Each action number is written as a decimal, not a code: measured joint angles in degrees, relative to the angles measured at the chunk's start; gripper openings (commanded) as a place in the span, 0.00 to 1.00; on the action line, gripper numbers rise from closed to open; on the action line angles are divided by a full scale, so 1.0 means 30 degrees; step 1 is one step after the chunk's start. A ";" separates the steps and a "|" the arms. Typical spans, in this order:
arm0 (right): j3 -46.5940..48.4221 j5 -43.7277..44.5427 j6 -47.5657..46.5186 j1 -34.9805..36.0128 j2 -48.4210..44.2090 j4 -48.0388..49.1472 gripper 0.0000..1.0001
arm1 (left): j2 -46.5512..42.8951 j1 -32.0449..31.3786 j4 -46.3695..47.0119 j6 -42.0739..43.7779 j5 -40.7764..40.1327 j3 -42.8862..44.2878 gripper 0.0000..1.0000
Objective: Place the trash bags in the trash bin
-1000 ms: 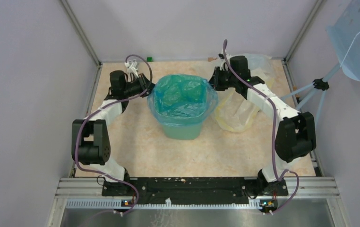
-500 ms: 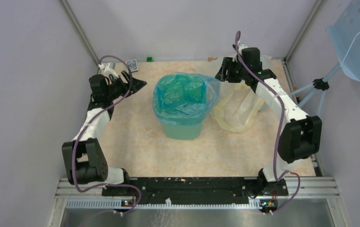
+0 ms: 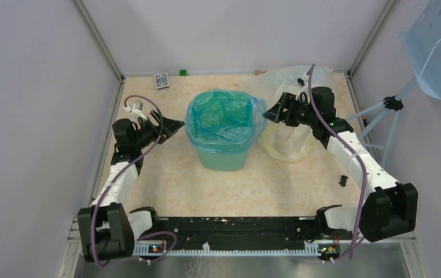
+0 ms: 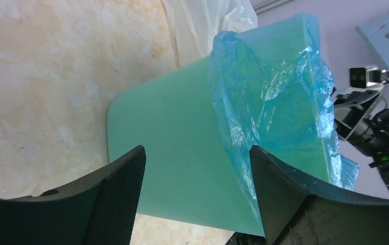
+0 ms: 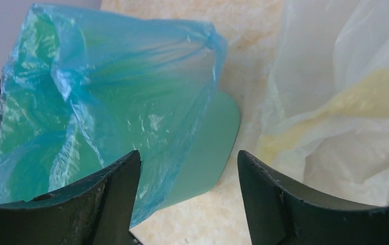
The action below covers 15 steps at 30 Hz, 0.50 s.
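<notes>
Translucent blue trash bag [image 3: 224, 116], plain mint-green trash bin [image 3: 224, 159]. Beside the black right gripper [image 5: 188, 155]: a clear bag [image 3: 287, 145], yellow-banded.

Mint-green bin [image 3: 224, 155] stands upright mid-table — the crinkly blue bag [image 3: 224, 116] sits inside it, mouth open, its edge folded over the rim and draped down the outer walls.

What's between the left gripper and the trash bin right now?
Nothing: only a bare strip of table separates the left gripper from the trash bin, seen in the top view.
</notes>
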 measured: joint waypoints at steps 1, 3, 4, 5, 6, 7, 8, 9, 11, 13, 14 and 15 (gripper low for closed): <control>-0.0597 -0.0342 0.0423 0.0000 -0.0182 0.0342 0.69 | 0.0000 0.0000 0.0102 -0.0226 0.0109 -0.0124 0.80; -0.1741 -0.0954 0.1195 -0.0007 -0.0525 0.1042 0.68 | 0.0000 -0.0007 0.0444 -0.0685 0.0321 -0.0350 0.78; -0.2171 -0.1253 0.1515 0.0000 -0.0619 0.1239 0.68 | 0.0000 -0.0022 0.0619 -0.0852 0.0423 -0.0430 0.77; -0.2492 -0.1574 0.1836 0.0000 -0.0641 0.1523 0.67 | 0.0007 -0.0044 0.0801 -0.1086 0.0532 -0.0488 0.74; -0.2718 -0.1916 0.2157 0.0000 -0.0641 0.1756 0.66 | 0.0015 -0.0102 0.1107 -0.1333 0.0685 -0.0539 0.73; -0.2878 -0.2215 0.2397 -0.0007 -0.0641 0.2011 0.65 | 0.0044 -0.0175 0.1355 -0.1588 0.0780 -0.0561 0.72; -0.2936 -0.2492 0.2645 -0.0007 -0.0634 0.2229 0.64 | 0.0087 -0.0248 0.1596 -0.1741 0.0852 -0.0561 0.71; -0.2980 -0.2739 0.2856 0.0000 -0.0627 0.2528 0.63 | 0.0160 -0.0379 0.1909 -0.1894 0.0954 -0.0561 0.69; -0.3045 -0.3213 0.3257 0.0000 -0.0597 0.3242 0.57 | 0.0386 -0.0641 0.2404 -0.2222 0.1166 -0.0568 0.65; -0.3045 -0.3563 0.3519 0.0015 -0.0437 0.3854 0.52 | 0.0678 -0.0838 0.2929 -0.2477 0.1355 -0.0605 0.59; -0.3045 -0.3745 0.3716 0.0124 -0.0270 0.4204 0.48 | 0.0801 -0.0903 0.3140 -0.2623 0.1428 -0.0678 0.55; -0.3045 -0.3840 0.3832 0.0168 -0.0131 0.4357 0.44 | 0.0896 -0.0918 0.3293 -0.2703 0.1486 -0.0758 0.52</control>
